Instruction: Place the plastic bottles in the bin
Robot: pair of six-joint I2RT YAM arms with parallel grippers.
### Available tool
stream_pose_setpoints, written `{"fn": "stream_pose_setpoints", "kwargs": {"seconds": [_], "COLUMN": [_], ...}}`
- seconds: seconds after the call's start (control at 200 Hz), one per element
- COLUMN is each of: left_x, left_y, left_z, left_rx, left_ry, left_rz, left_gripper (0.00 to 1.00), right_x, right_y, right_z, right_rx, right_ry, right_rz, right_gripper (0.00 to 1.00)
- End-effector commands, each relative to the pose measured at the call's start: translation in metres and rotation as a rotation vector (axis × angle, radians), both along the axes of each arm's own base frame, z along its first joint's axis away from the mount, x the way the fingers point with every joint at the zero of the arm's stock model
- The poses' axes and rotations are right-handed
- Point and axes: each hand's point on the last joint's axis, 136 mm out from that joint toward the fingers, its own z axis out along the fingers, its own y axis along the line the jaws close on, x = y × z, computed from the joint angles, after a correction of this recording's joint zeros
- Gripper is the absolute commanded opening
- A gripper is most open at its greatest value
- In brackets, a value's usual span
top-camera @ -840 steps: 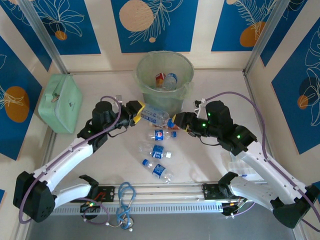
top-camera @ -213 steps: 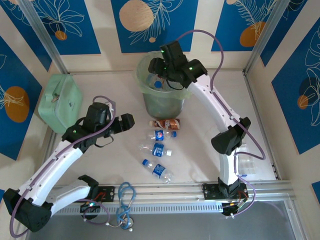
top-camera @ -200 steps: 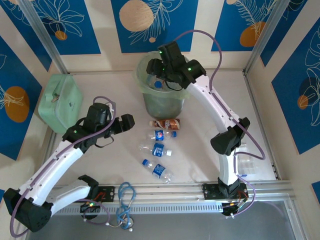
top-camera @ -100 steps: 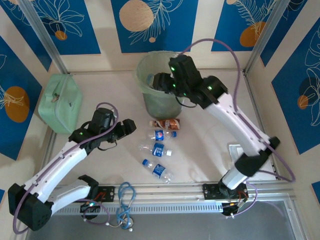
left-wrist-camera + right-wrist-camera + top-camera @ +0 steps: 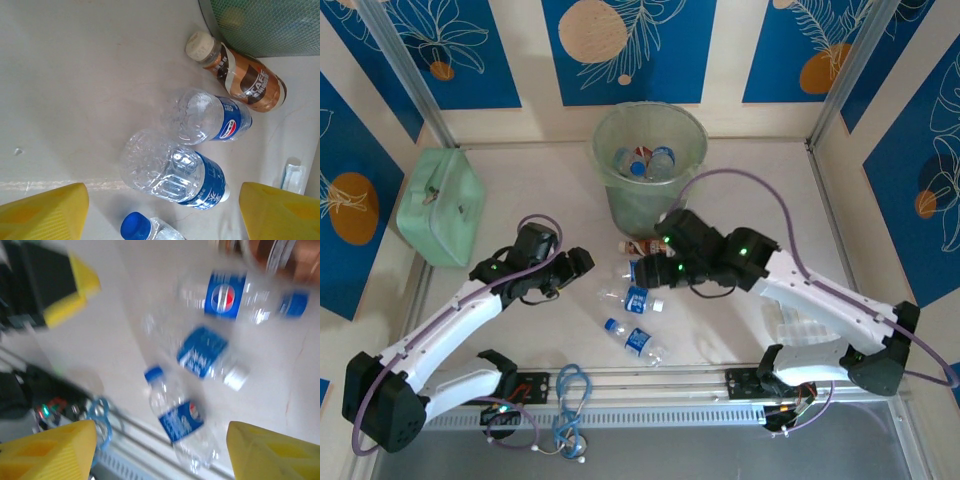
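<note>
Since a second ago my right arm has swung off the bin (image 5: 628, 205) and come down somewhat, still high over the table (image 5: 535, 170), while my left has crept a little nearer the loose bottles. Several plastic bottles (image 5: 648, 160) lie inside the bin, at the far middle of the table. Four more lie on the table just in front of it: a brown-labelled bottle (image 5: 243, 80) with a cream cap beside the bin's base, then a Pepsi-labelled bottle (image 5: 212, 118), a blue-labelled clear bottle (image 5: 172, 172), and nearest me a blue-capped bottle (image 5: 635, 340). My right gripper (image 5: 160, 440) hangs above this row, fingers wide apart and empty; its view is blurred. My left gripper (image 5: 162, 200) sits just left of the row, fingers likewise spread and gripping nothing. From above, my right wrist covers the Pepsi-labelled bottle and part of the brown-labelled one. A mint-green case (image 5: 442, 205) sits well off to the left, and a coil of blue cable (image 5: 570, 385) lies by my bases.
</note>
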Motion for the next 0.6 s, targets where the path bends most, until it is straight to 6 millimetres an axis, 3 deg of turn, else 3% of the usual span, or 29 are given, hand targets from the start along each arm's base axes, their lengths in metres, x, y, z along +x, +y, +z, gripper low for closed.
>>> {"fn": "stream_pose_setpoints", "kwargs": {"seconds": [0.0, 0.115, 0.39, 0.595], "left_x": [0.009, 0.014, 0.011, 0.008], "left_y": [0.005, 0.012, 0.023, 0.039], "left_z": [0.016, 0.024, 0.021, 0.016], "left_rx": [0.022, 0.035, 0.045, 0.053], "left_ry": [-0.044, -0.069, -0.060, -0.048], "left_rz": [0.035, 0.069, 0.107, 0.164], "left_gripper": [0.79, 0.80, 0.80, 0.80], "right_x": [-0.041, -0.058, -0.061, -0.062], "right_y": [-0.003, 0.000, 0.026, 0.044], "right_z": [-0.038, -0.072, -0.109, -0.126], "right_rx": [-0.100, -0.213, -0.341, -0.399], "right_ry": [0.166, 0.229, 0.292, 0.322], "right_rz": [0.114, 0.198, 0.334, 0.415], "right_gripper": [0.72, 0.75, 0.77, 0.79]}}
